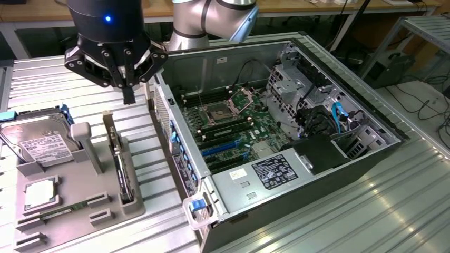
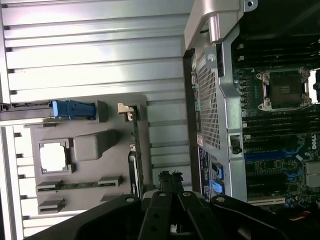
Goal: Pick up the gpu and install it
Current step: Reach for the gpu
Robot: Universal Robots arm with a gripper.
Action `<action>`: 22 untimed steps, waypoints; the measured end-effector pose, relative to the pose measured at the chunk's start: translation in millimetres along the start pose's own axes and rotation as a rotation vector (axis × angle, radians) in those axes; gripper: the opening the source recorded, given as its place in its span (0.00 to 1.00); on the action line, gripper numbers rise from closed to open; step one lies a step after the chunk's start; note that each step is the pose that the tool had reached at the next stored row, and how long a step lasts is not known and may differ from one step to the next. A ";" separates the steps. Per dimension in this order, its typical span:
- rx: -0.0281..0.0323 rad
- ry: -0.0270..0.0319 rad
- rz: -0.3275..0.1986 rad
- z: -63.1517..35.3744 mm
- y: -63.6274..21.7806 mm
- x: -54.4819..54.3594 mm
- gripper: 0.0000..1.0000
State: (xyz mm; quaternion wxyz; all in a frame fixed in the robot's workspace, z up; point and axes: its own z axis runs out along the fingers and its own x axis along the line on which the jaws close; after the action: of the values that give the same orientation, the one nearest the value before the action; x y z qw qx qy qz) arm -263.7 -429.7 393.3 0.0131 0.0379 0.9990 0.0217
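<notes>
1. One end effector [image 1: 128, 99], pinched shut & empty, hangs just outside the PC case [image 1: 232, 58] wall.
2. Task gpu [image 1: 118, 158] stands on edge in a grey tray [image 1: 134, 208] slot beside the case. I'd say that's so its top edge is grabbable.
3. Ribbed metal tabletop [image 1: 351, 221]; desks [image 1: 316, 6], cables [image 1: 429, 100] beyond the case.

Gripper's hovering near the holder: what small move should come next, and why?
Probably slide the gripper toward the exterior view's left until it is over the gpu. The card stands on edge in the gray holder, untouched, and the shut, empty gripper hangs above and off to its side, nearer the case.
</notes>
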 end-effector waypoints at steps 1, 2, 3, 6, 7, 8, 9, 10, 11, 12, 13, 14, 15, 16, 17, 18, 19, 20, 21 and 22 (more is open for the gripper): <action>0.0000 0.0000 0.000 0.0 -0.3 0.7 0.11; 0.0001 0.0000 0.000 -0.1 -0.5 1.3 0.11; 0.0001 0.0001 0.000 -0.1 -0.8 2.0 0.11; 0.0000 0.0000 0.000 -0.2 -1.6 4.1 0.11; 0.0001 0.0000 0.000 -0.2 -2.1 5.2 0.11; 0.0000 0.0000 0.000 -0.3 -2.7 6.6 0.11; 0.0000 0.0000 0.000 -0.3 -3.0 7.4 0.11; 0.0000 0.0000 0.000 -0.4 -3.3 8.1 0.11; 0.0001 0.0000 0.000 -0.4 -3.7 9.0 0.11; 0.0001 0.0001 0.000 -0.5 -4.1 9.6 0.11; 0.0001 0.0000 0.000 -0.5 -4.7 10.2 0.11; 0.0000 0.0000 0.000 -0.5 -5.5 10.9 0.11; 0.0000 0.0000 0.000 -0.7 -8.9 12.9 0.11; 0.0000 -0.0001 0.000 -0.9 -12.8 17.2 0.11; -0.0002 0.0001 0.000 -1.1 -15.3 20.8 0.11; -0.0006 0.0001 0.000 -1.1 -16.7 23.2 0.11; -0.0011 0.0001 0.000 -1.1 -17.8 25.1 0.11; -0.0019 -0.0002 0.000 -1.0 -18.8 26.8 0.11; -0.0030 -0.0004 -0.002 -1.0 -19.7 27.9 0.11; -0.0045 -0.0007 -0.005 -0.8 -20.3 28.6 0.11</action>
State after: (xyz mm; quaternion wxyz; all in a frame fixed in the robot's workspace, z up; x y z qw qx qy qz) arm -293.8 -447.8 392.4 0.0135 0.0353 0.9990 0.0239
